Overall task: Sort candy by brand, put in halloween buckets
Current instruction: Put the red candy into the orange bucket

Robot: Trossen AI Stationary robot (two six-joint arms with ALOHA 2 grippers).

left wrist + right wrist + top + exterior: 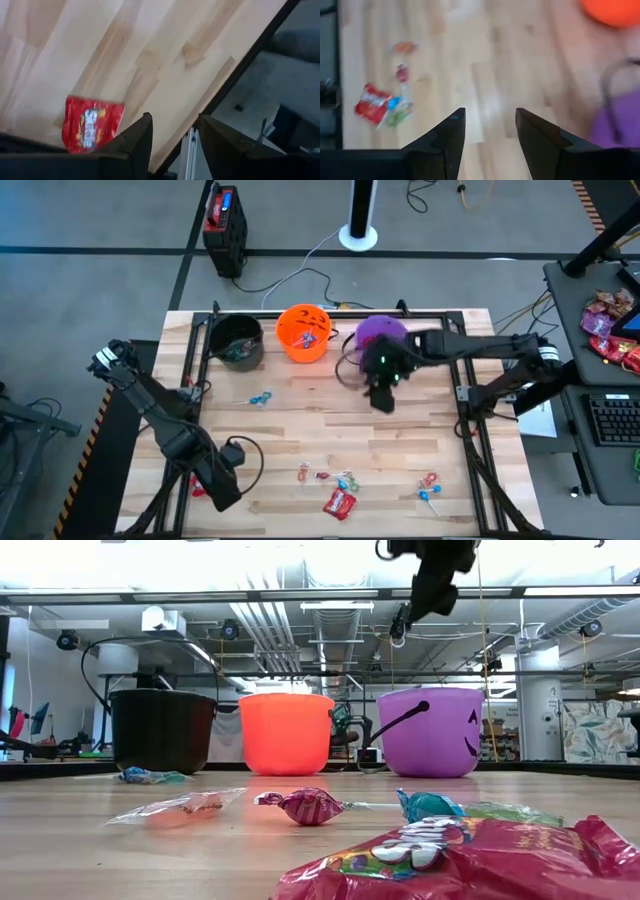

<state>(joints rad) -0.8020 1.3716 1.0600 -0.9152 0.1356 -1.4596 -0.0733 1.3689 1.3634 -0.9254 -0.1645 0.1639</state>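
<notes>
Three halloween buckets stand in a row at the table's far edge: black [238, 340], orange [304, 332] and purple [380, 332]. Candy lies loose on the wood: a blue piece [261, 398] mid-left, a cluster with a red packet [339, 503] near the front, and lollipops [428, 488] to its right. My left gripper [175, 145] hovers open over the near left corner, beside a red Skittles packet [91, 123] that lies flat on the table. My right gripper [490, 135] hangs open in the air, just in front of the purple bucket [620, 125], with nothing between its fingers.
The table has a dark metal frame along its edges [470, 395]; the near left edge [235, 85] lies close by my left gripper. The wood between the buckets and the front candy is bare but for the blue piece. The low view shows the red packet [470, 860] lying closest.
</notes>
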